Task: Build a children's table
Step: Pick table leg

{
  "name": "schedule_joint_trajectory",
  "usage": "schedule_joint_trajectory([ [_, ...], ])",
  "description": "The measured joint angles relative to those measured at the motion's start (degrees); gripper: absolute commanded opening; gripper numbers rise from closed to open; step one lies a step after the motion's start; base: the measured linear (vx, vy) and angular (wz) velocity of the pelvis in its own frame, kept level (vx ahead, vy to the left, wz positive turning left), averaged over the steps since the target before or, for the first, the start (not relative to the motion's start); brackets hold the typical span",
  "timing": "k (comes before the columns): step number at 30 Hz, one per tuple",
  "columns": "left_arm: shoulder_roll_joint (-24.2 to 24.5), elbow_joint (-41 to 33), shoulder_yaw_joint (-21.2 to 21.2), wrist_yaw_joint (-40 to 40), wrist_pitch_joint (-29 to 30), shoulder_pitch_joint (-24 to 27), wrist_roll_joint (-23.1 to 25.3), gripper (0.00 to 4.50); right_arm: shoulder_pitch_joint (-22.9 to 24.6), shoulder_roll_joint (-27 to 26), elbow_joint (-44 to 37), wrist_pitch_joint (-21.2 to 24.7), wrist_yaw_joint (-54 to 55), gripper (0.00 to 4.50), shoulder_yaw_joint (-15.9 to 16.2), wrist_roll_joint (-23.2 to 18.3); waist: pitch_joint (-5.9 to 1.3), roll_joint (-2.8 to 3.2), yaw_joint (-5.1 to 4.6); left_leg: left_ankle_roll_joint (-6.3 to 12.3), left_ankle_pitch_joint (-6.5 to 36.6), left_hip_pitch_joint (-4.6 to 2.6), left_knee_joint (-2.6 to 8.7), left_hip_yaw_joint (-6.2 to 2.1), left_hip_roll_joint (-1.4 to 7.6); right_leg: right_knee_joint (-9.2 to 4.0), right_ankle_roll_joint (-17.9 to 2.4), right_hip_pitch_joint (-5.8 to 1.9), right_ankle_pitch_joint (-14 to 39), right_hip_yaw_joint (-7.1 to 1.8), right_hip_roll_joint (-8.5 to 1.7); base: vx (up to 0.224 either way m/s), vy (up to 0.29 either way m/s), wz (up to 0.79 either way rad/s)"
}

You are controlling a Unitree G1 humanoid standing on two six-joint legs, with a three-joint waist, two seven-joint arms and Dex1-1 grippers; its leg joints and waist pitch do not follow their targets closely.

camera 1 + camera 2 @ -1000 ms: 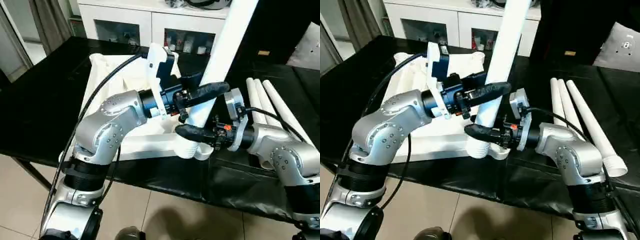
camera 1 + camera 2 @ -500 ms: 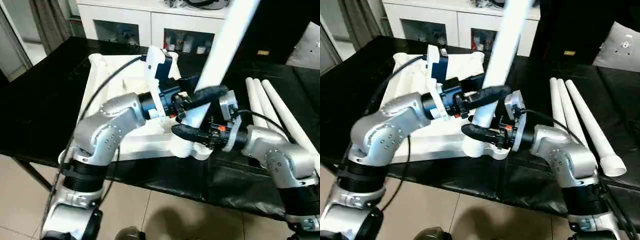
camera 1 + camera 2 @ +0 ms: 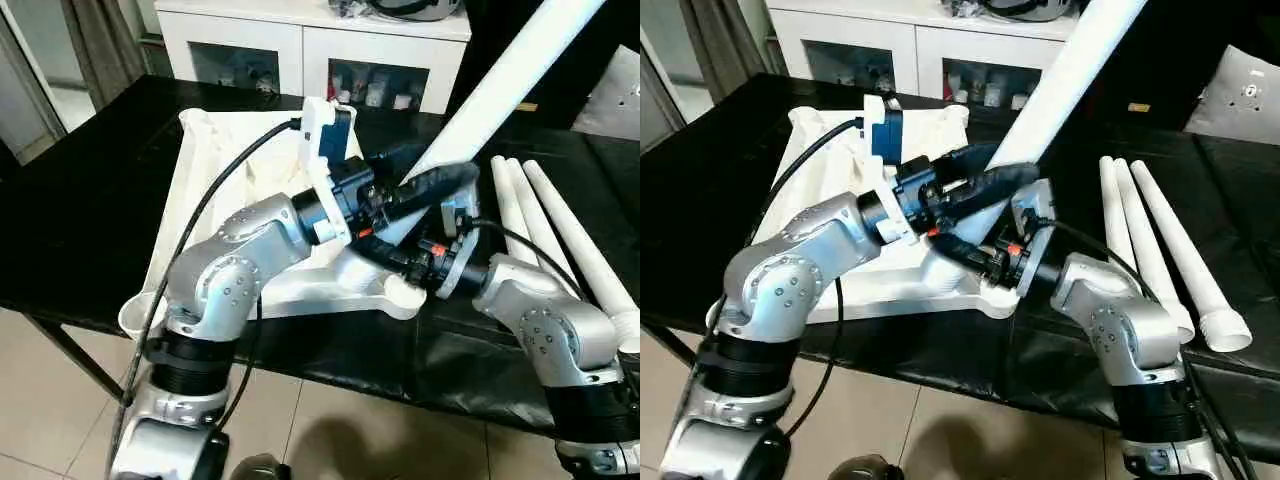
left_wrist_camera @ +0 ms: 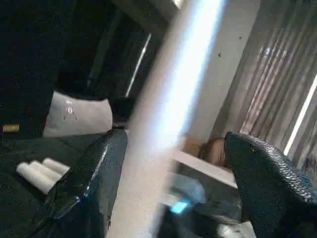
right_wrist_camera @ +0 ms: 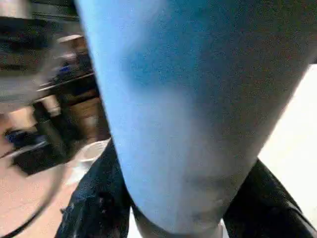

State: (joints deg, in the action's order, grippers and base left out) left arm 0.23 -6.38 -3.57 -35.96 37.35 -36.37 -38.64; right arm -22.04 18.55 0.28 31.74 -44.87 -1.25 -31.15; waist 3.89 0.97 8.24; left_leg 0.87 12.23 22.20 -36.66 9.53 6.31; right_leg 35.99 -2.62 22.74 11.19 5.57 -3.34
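Note:
The children's table top [image 3: 215,150] lies upside down on the black work table, ribbed underside up. One white leg [image 3: 500,85] leans steeply up to the right from just left of the near right corner socket [image 3: 400,293]. My right gripper [image 3: 400,262] is shut on the leg's lower end, a black finger [image 5: 94,203] pressed on each side. My left gripper [image 3: 410,195] stands open around the leg just above. Its fingers [image 4: 89,183] are spread, and one is clear of the tube. The leg's foot shows below the right gripper's finger.
Three more white legs [image 3: 560,225] lie side by side on the black table at the right. A white cabinet [image 3: 300,50] with glass doors stands behind the table. The table's front edge runs just below the grippers. A round socket [image 3: 140,315] marks the top's near left corner.
The leg has tipped from nearly upright to a steep lean toward the right. My left gripper's fingers have spread apart around it. The right gripper keeps its hold.

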Motion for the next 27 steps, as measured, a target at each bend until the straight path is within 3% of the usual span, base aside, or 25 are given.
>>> schedule_joint_trajectory([
  [1,0.47,-0.01,0.53,0.01,-0.22,0.04,0.0,3.82,0.16,0.1,0.59,-0.51,1.2,1.9,-0.65,0.8,0.0,0.02,-0.07,-0.04,0.0,0.0,0.0,0.01,0.0,0.0,0.01,0.01,-0.03,0.0,0.0,0.0,0.0,0.0],
  [5,4.95,-0.01,1.3,-0.15,-2.26,2.05,2.1,3.95,1.37,0.74,0.9,-2.35,5.17,1.89,-1.24,4.02,-0.06,0.11,-0.51,-0.09,-0.01,-0.04,0.0,0.01,0.05,0.0,0.08,0.02,-0.06,0.01,0.02,0.0,0.0,0.0],
  [7,7.22,0.26,0.94,-0.22,-3.0,3.17,4.33,4.25,1.7,1.0,1.01,-2.58,6.62,1.89,-1.93,4.89,-0.06,0.12,-0.63,-0.11,-0.03,-0.02,0.01,0.02,0.06,0.01,0.12,0.03,-0.07,0.01,0.03,0.0,0.0,0.0],
  [10,14.96,2.37,-4.71,-0.95,-6.54,5.33,13.81,4.36,1.74,1.42,0.98,-3.25,9.68,1.89,-3.26,6.28,-0.06,0.09,-0.91,-0.12,-0.03,-0.04,0.01,0.03,0.07,-0.01,0.34,0.0,-0.05,0.01,0.03,0.0,0.0,0.0],
  [12,16.93,3.95,-6.4,-1.47,-7.25,6.56,16.7,4.36,1.79,1.58,0.97,-3.3,10.17,1.89,-3.46,6.69,-0.06,0.1,-1.14,-0.12,-0.03,-0.01,0.01,0.08,0.07,-0.03,0.42,0.02,-0.05,-0.01,0.03,0.0,0.0,0.0],
  [15,21.69,5.02,-12.46,-5.18,-9.51,9.4,21.17,4.36,2.09,1.97,0.96,-3.56,10.66,1.89,-3.03,7.5,-0.07,0.12,-1.37,-0.13,-0.02,-0.03,0.01,0.12,0.08,-0.07,0.27,0.0,-0.15,-0.04,0.01,0.0,0.0,0.0],
  [19,22.33,7.02,-15.92,-7.08,-10.74,11.49,23.98,4.0,3.01,1.99,0.96,-4.0,10.61,1.89,-2.46,8.67,-0.06,0.12,-1.45,-0.15,-0.04,-0.01,0.01,0.14,0.08,-0.07,0.22,0.0,-0.19,-0.04,0.01,0.0,0.0,0.0],
  [27,22.9,11.36,-17.9,-8.02,-13.08,12.24,26.67,3.41,4.78,1.99,-0.18,-4.42,10.48,1.89,-1.4,8.8,-0.1,0.23,-1.78,-0.21,-0.08,-0.12,0.01,0.14,0.11,-0.04,0.17,-0.08,-0.24,-0.03,0.01,0.0,0.0,0.0],
])
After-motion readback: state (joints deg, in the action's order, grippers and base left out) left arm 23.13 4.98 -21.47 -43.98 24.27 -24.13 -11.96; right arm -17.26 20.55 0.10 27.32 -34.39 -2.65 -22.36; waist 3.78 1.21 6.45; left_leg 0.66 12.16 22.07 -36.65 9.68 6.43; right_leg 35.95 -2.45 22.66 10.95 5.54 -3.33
